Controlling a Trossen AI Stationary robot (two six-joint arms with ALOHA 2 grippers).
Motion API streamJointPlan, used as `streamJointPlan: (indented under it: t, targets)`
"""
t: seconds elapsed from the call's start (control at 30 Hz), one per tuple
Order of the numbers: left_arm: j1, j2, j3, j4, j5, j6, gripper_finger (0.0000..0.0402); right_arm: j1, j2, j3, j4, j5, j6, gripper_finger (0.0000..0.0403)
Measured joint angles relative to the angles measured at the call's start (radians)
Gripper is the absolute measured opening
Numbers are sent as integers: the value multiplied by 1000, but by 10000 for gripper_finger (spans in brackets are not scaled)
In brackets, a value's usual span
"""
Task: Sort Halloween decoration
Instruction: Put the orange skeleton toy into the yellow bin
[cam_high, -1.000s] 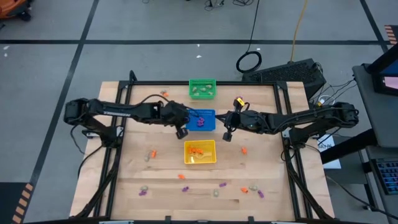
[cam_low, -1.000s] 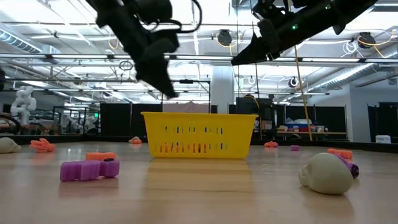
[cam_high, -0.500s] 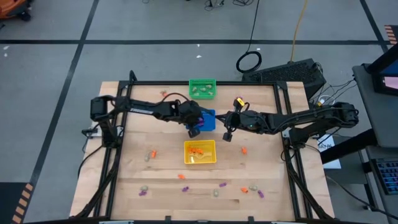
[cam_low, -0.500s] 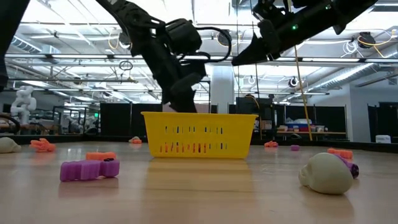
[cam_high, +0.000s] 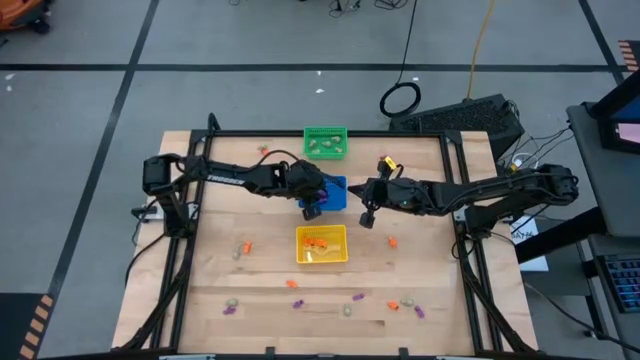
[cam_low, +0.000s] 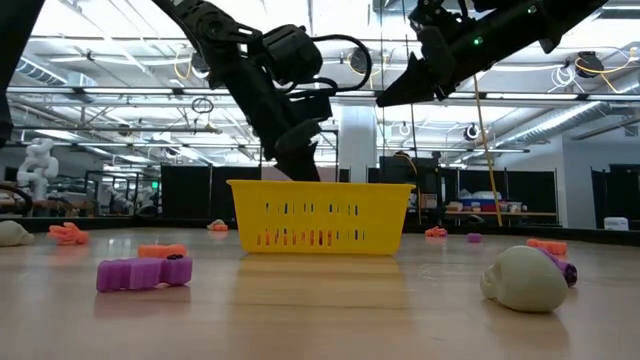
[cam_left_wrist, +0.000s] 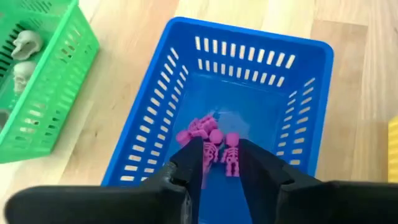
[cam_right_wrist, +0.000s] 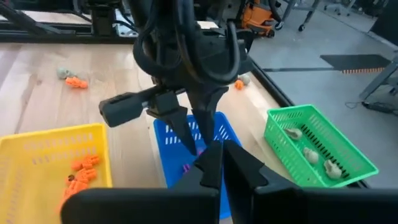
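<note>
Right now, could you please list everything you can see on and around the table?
Green basket: one, far edge, holding pale skulls.
Blue basket: one, centre, holding purple trinkets.
Yellow basket: one, nearer, holding orange trinkets.
Loose trinkets: several, orange, purple, pale, scattered on the wooden table.
Left gripper: above the blue basket, jaws apart.
Right gripper: right of the blue basket, jaws shut, empty.

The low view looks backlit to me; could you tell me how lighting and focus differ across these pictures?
Low view: bright ceiling lights silhouette both arms, and the near skull looks soft. High view: even light, trinkets tiny. Left wrist view: the blue basket is sharp, the near fingers dark and blurred. Right wrist view: background is soft.
</note>
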Motion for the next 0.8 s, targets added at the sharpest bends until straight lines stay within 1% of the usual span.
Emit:
streamJointPlan:
  t: [0.13,0.2,0.33,0.4,0.5,0.63,0.7,0.8]
  targets:
    - [-4,0,-20,20,-2,10,67,19,0,0,-25,0,9,0]
    - [-16,-3,-26,20,-24,20,49,32,0,0,-26,0,18,0]
    - [-73,-90,-56,24,-27,60,11,65,0,0,-38,0,19,0]
    - [-110,-157,-77,-26,-25,62,3,77,0,0,-38,0,18,0]
    - [-192,-249,-87,-128,-30,46,5,90,0,0,-40,0,9,0]
    - [-338,-351,-89,-305,-45,-47,6,91,0,0,-43,0,3,0]
    - [-415,-377,-91,-376,-66,-107,6,90,0,0,-41,0,1,0]
    - [-520,-387,-90,-424,-66,-204,6,90,0,0,-37,0,-7,0]
